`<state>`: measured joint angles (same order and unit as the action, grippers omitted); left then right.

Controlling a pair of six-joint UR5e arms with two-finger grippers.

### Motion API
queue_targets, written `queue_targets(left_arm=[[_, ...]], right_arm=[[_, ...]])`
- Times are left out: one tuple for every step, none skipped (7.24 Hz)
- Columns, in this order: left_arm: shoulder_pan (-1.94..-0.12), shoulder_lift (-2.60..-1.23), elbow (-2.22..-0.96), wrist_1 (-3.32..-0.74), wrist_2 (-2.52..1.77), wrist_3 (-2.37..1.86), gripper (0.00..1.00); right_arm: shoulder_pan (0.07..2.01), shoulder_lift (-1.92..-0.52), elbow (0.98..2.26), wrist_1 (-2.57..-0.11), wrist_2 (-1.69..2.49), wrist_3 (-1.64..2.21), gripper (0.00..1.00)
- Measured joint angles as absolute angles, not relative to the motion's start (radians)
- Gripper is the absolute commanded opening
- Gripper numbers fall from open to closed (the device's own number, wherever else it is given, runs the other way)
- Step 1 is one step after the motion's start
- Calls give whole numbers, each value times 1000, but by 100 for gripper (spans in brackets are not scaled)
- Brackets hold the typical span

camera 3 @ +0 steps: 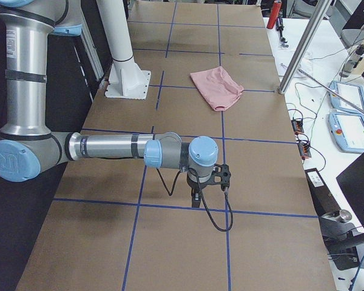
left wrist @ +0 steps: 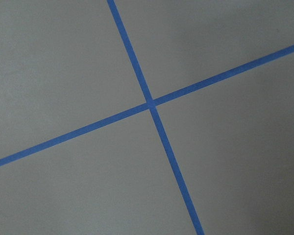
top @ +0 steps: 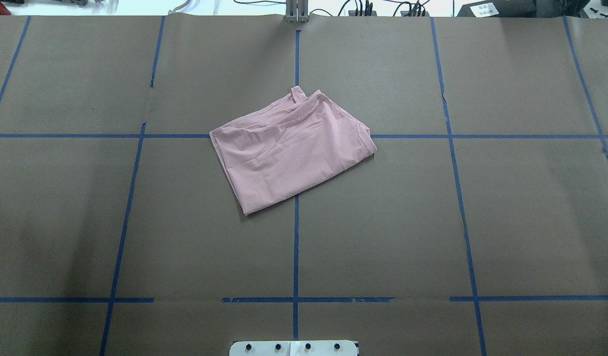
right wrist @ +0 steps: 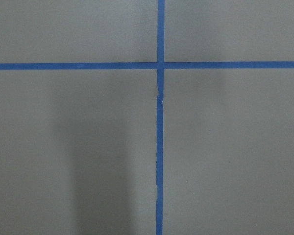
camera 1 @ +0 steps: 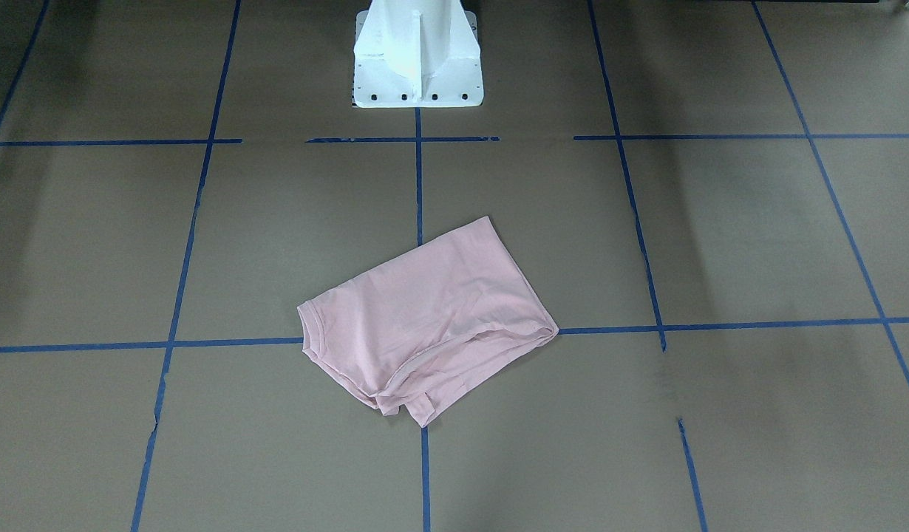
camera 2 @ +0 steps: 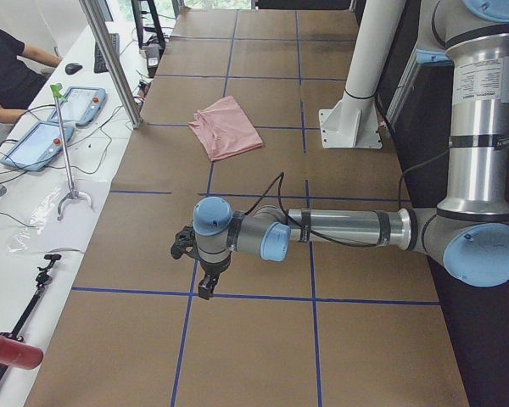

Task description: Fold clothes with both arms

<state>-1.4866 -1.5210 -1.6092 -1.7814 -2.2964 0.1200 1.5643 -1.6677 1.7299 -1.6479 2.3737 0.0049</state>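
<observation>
While the left gripper [camera 2: 206, 287] hangs over the brown table [top: 506, 222], its jaws unreadable, the pale pink T-shirt [top: 289, 151] lies folded, plain side up, skewed at centre, with a ribbed edge, perhaps the collar, at 3 o'clock. I cannot tell the right gripper's [camera 3: 196, 199] jaws either.

The left end effector [camera 2: 205, 287] and right end effector [camera 3: 196, 199] are too small to judge their opening.

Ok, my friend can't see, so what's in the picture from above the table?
A pale pink T-shirt, folded into a slanted bundle, lies near the middle of a brown table marked with blue tape lines. The robot's white base peeks in at the bottom edge.
</observation>
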Motion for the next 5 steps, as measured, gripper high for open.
queue_targets(left_arm=[[-1486,-1521,-1609,-1781,-2296,118,100],[-1486,-1521,-1609,-1781,-2297,117,100],[-1486,-1520,-1609,-1781,-2298,116,100],[-1487,-1519,-1609,-1779,-2300,103,100],[-1487,-1518,-1609,-1765,-2303,77,100]], right_arm=[[1555,-1667,1725,-1629,2367,33,100],[1548,-1667,1722,-1615,2364,55,100],[1545,-1667,1719,-1608,2363,62,100],[1544,-1667,1718,-1606,2363,63,100],[1544,-1667,1719,-1605,2364,61,100]])
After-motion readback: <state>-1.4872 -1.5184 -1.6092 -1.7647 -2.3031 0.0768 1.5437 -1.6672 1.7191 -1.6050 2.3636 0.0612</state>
